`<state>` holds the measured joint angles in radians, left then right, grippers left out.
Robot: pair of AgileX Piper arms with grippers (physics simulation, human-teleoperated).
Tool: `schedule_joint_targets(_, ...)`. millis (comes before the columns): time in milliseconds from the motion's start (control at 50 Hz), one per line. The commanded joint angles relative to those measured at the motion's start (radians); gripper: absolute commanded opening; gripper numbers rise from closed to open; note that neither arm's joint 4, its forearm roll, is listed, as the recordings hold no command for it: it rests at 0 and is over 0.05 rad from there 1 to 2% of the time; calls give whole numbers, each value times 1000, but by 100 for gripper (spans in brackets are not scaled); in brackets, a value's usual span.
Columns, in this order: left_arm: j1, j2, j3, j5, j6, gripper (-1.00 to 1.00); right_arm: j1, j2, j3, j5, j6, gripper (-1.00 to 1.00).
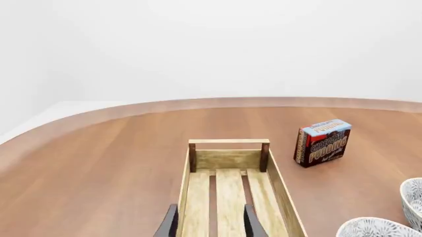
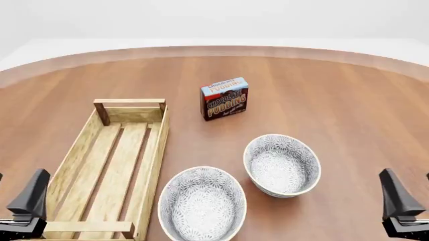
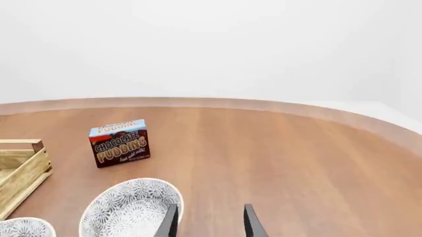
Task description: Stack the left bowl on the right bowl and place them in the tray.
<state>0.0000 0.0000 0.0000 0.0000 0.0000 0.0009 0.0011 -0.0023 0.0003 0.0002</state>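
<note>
Two white bowls with a grey floral pattern stand on the wooden table. The left bowl [image 2: 201,203] is near the front, and the right bowl [image 2: 282,164] sits a little farther back beside it. The tray [image 2: 155,150], a long light-wood crate, lies at the left and holds nothing. My left gripper [image 2: 19,176] hangs open over the tray's near end, with the slats showing between its fingers [image 1: 170,223]. My right gripper [image 2: 409,176] is open and holds nothing, off to the right of the right bowl [image 3: 128,207], not touching it.
A chocolate pudding box [image 2: 224,98] stands upright behind the bowls, right of the tray's far end bar [image 1: 229,142]. The table's curved far edge [image 2: 214,50] runs across the back. In the left wrist view both bowls show only in part.
</note>
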Motion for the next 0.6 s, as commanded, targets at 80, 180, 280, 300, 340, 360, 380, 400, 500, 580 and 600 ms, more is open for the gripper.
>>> schedule_joint_targets(80,0,0,0,0,0,100,-5,17,-3,-7,6,100)
schedule_joint_targets(180,0,0,0,0,0,100,-15,42,-2,-29,-4,100)
schedule_joint_targets(280,0,0,0,0,0,100,-18,78,-3,-58,-10,100)
schedule_joint_targets(300,0,0,0,0,0,100,-15,90,-7,-64,-12,100)
schedule_joint_targets(340,0,0,0,0,0,100,-4,117,-14,-76,-18,100)
schedule_joint_targets(360,0,0,0,0,0,100,-6,144,-21,-89,-15,100)
schedule_joint_targets(380,0,0,0,0,0,100,-11,256,-26,-141,9,100)
schedule_joint_targets(400,0,0,0,0,0,100,22,242,-34,-131,41,100)
schedule_joint_targets(500,0,0,0,0,0,100,95,242,-154,5,64,100)
schedule_joint_targets(580,0,0,0,0,0,100,181,307,-284,91,90,100)
schedule_joint_targets(600,0,0,0,0,0,100,181,307,-285,91,90,100)
